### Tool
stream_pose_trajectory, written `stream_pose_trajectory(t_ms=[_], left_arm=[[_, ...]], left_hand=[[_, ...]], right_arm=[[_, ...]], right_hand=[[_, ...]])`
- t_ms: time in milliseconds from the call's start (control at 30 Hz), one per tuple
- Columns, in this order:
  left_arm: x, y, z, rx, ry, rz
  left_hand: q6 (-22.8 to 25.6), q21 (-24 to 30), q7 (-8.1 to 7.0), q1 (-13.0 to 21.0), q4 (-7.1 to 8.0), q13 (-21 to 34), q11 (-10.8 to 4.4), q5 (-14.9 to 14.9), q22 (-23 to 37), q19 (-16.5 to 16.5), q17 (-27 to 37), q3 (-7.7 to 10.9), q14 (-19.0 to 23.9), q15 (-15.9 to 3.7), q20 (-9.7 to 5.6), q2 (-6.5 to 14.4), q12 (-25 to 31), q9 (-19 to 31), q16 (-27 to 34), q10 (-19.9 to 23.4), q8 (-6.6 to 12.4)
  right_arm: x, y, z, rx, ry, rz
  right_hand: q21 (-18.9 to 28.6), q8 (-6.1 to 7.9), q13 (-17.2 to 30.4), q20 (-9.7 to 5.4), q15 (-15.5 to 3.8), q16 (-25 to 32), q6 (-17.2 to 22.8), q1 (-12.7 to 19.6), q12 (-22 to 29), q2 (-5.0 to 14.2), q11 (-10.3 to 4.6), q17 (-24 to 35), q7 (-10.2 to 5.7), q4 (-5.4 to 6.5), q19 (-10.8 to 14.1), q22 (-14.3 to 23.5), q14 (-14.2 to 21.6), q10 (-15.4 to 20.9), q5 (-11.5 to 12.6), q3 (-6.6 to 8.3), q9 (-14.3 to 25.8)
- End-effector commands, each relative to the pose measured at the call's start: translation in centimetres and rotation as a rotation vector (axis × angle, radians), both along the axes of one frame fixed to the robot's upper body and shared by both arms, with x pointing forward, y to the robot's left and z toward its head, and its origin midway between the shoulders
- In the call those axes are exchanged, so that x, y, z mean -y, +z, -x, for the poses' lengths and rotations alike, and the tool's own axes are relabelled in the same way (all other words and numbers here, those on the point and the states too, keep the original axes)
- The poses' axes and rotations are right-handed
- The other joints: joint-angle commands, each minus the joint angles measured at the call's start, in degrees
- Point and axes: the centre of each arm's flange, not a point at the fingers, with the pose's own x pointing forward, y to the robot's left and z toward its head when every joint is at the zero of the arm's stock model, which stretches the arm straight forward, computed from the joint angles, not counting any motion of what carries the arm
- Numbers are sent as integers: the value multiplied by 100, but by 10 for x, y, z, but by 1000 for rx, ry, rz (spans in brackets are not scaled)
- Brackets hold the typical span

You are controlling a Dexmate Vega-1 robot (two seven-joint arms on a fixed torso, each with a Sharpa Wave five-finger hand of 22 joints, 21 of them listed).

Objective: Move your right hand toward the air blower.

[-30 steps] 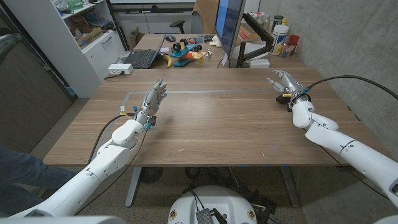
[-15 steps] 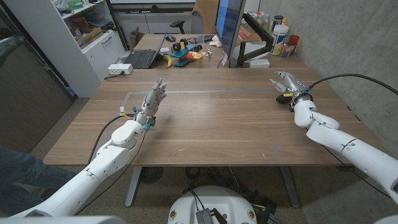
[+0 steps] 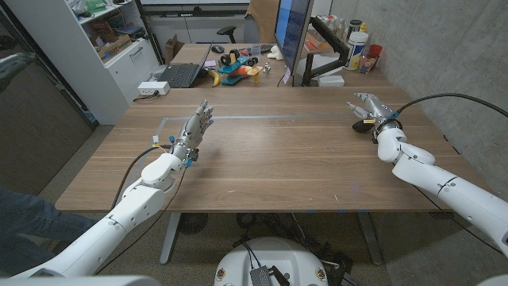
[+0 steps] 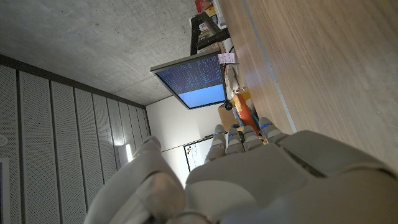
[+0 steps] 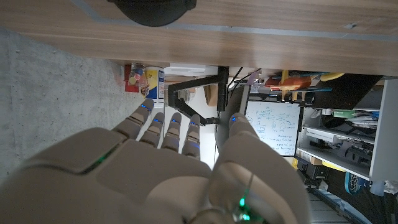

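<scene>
Both hands are empty with fingers released: I hold my right hand (image 3: 371, 112) low over the worktop (image 3: 278, 151), blower (image 5: 151, 7) just beside its fingers, ready to close in, while my left hand (image 3: 193, 132) waits well apart.

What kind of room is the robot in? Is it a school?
Probably an office or lab workroom. Behind the wooden table stand a laptop on a desk, a big monitor and white shelves holding boxes.
</scene>
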Motion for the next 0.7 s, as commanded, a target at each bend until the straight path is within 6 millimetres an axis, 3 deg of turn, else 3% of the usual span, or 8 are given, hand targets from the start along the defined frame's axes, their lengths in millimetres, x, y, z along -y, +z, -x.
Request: stream_pose_trajectory(t_ms=[33, 233, 367, 700], left_arm=[[0, 1, 3, -2, 1, -12], [0, 0, 3, -5, -1, -15], [-1, 0, 3, -7, -8, -2], [-3, 0, 4, -11, 12, -10]], left_hand=[[17, -14, 10, 18, -34, 8, 61, -8, 34, -6, 3, 19, 19, 11, 37, 78, -5, 15, 3, 10, 22], [25, -31, 3, 17, -40, 9, 75, -9, 35, -3, 3, 17, 17, 21, 40, 81, -4, 15, 1, 18, 20], [32, -38, -8, 16, -46, 10, 75, -10, 37, 35, 4, 15, 35, 29, 120, 84, 2, 16, 6, 37, 17], [60, -63, -12, 15, -56, 13, 103, -11, 39, 53, 4, 13, 50, 53, 102, 90, 8, 16, 9, 58, 20]], right_arm=[[5, -6, -2, -37, -25, -11], [8, -6, -4, -51, -35, -8], [9, -7, -6, -59, -46, -16], [12, -12, -10, -78, -55, -21]], right_hand=[[-28, 17, 6, 26, 18, -19, 20, -46, 9, -1, 6, 3, -6, -18, 39, 27, -9, 30, 37, 26, 1], [-43, 15, 7, 64, 38, -17, 20, -51, 8, 1, -2, -1, -6, -20, 41, 27, -2, 35, 38, 29, 1], [-44, 17, 8, 107, 31, -15, 30, -54, 8, 3, 11, -4, -25, -23, 68, 27, 2, 42, 40, 32, 1], [-58, 12, 9, 123, 28, -5, 27, -59, 6, 6, -3, -8, -30, -28, 85, 28, 29, 49, 42, 37, 2]])
